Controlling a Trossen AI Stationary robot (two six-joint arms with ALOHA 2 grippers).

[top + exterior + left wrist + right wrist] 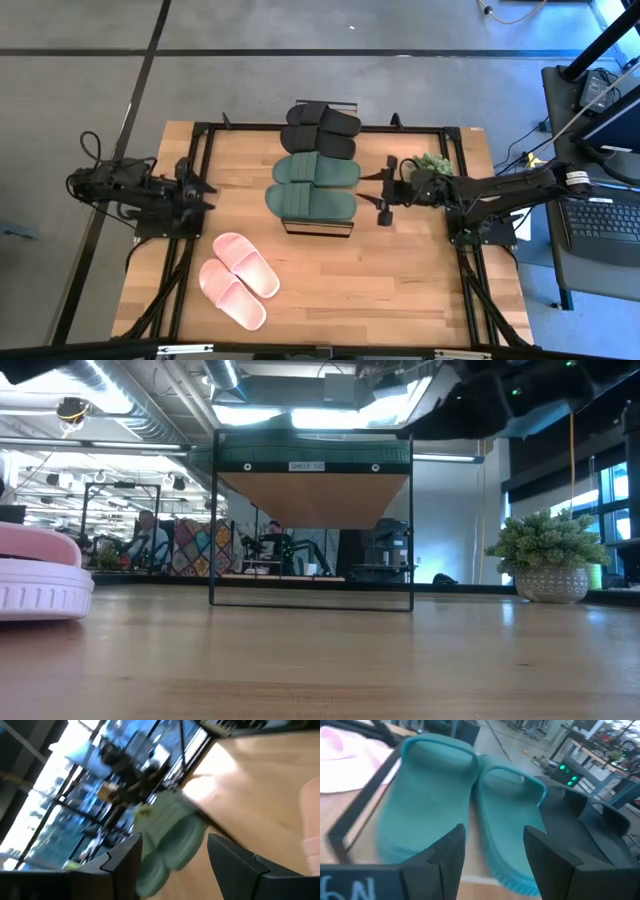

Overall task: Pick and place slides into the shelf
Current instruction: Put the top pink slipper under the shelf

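We find the shelf (pixel 318 228) standing mid-table with the black pair (pixel 320 130) at its far end and the dark green pair (pixel 315 186) lying just in front of them on the top board, long axes running across the rack. The pale pink pair (pixel 238 279) is not yet placed: both slides lie side by side on the table (pixel 400 280), near the front-left of the shelf, their long axes slanting from near-right towards far-left. The left gripper (pixel 207 191) waits at the table's left edge, fingers partly open and holding nothing; the pink slides lie towards the near edge from it and a little inward. The right gripper (pixel 383 196) hovers just beside the shelf's right side, facing the green pair, its fingers parted and empty. We judge the left arm the nearer to the pink pair, so the next pick should fall to it, and it would need to turn to meet that slant.
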